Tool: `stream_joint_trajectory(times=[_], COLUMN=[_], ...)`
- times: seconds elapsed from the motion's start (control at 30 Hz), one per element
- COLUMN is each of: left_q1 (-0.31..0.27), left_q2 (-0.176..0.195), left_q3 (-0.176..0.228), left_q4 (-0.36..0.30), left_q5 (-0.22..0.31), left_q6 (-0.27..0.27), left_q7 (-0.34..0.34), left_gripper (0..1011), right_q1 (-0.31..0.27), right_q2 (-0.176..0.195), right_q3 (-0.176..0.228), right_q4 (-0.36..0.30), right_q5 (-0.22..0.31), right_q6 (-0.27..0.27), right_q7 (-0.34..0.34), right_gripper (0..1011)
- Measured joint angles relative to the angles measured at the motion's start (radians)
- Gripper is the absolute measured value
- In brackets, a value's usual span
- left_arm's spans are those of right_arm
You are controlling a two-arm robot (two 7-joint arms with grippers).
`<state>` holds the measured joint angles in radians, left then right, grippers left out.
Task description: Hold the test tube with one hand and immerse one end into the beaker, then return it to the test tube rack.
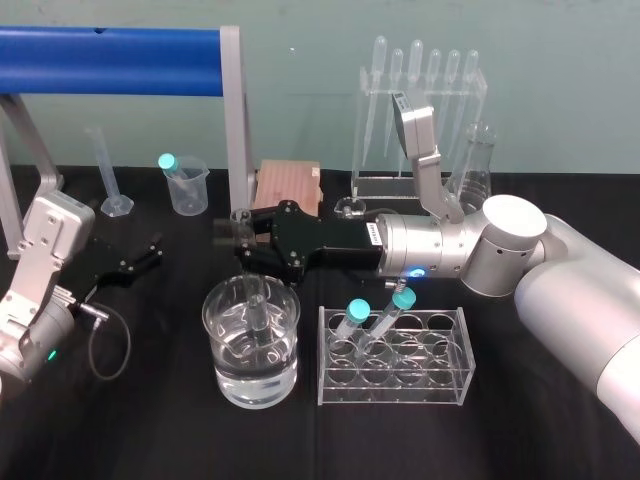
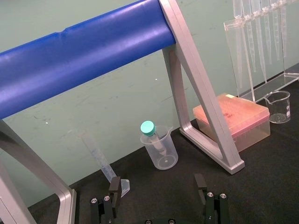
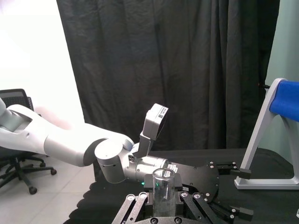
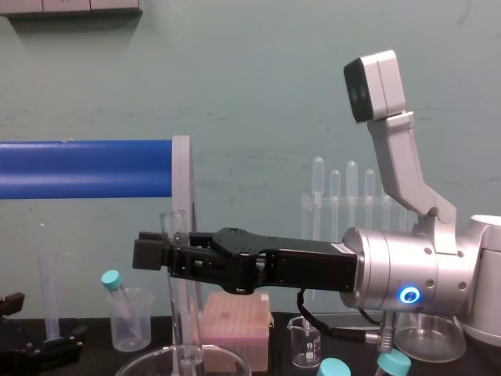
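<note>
Reaching in from the right side, your right tool (image 1: 238, 235) is clamped on the long, slim, clear glass test tube (image 3: 163, 185). Its two black fingers press the glass just under the open, lipped rim. The tube hangs upright from the tool, with a short length standing above the fingers and the rest dropping straight down.

Directly beneath the tool's tips stands the large, wide, clear glass beaker (image 1: 222, 372) on the black counter (image 1: 160, 420), partly filled with clear liquid. The tube's rounded lower end is inside the beaker, below its rim and near the middle. You cannot tell whether it touches the liquid.

Beneath the tool's wrist end, just beside the beaker on its right, sits the clear plastic test tube rack (image 1: 442, 392). Two teal-capped tubes (image 1: 352, 318) lean in it.

Well apart to the left of the right tool, your left tool (image 1: 138, 262) rests low over the counter with its fingers spread apart. Beyond that tool's tips, near the wall, a small cloudy plastic cup (image 2: 161, 151) holds one more teal-capped tube. The cup stands next to the grey leg of a frame carrying a blue padded bar (image 2: 79, 56).
</note>
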<state>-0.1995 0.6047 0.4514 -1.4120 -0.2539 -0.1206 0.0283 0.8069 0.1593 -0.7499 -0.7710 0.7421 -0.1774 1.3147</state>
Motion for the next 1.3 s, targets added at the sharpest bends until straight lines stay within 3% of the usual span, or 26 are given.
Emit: stream_joint_trajectory(times=[0.57, 1.3], left_q1=[0.0, 0.0], left_q2=[0.0, 0.0], left_q3=[0.0, 0.0], left_q4=[0.0, 0.0], left_q5=[0.0, 0.0], left_q6=[0.0, 0.0], left_q7=[0.0, 0.0], left_gripper=[1000, 1000], right_q1=[-0.005, -0.015], right_q2=[0.006, 0.083], right_q3=[0.005, 0.082], right_q4=[-0.022, -0.221], right_q5=[-0.007, 0.072], right_q6=[-0.001, -0.029], right_q7=[0.0, -0.053], right_gripper=[242, 242])
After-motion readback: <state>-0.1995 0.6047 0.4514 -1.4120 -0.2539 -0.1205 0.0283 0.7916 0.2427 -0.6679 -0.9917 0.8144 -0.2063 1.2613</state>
